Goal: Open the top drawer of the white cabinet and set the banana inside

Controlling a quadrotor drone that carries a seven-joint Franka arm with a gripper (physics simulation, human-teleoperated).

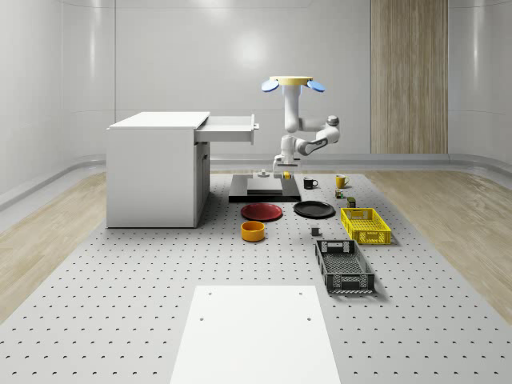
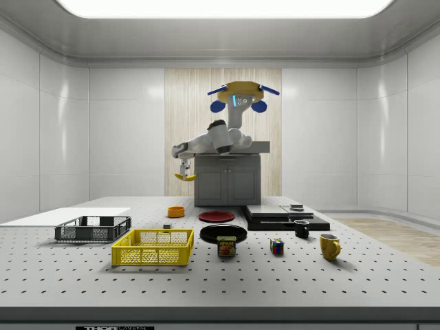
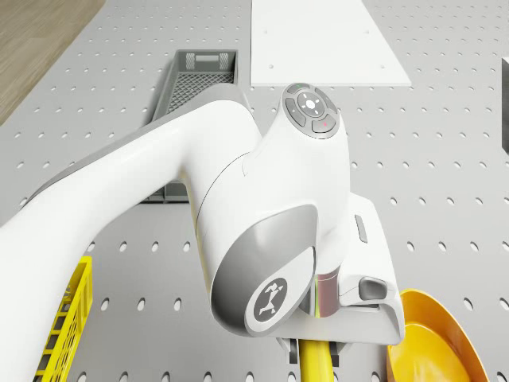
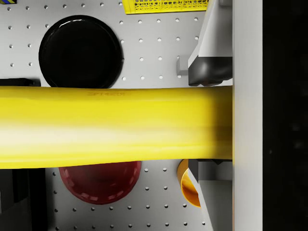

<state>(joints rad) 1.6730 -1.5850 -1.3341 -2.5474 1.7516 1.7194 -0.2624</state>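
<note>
Side view: jaws grip banana

The drone hovers in the air above the far part of the counter, beside the cabinet's open top drawer, its blue rotors tilted. From its underside the white arm drops straight down, bends out at the elbow toward the whole-scene view's right, then folds back and down so the wrist points at the counter. The gripper hangs well above the counter surface, jaws closed across the middle of the banana, which lies crosswise between them.
</note>
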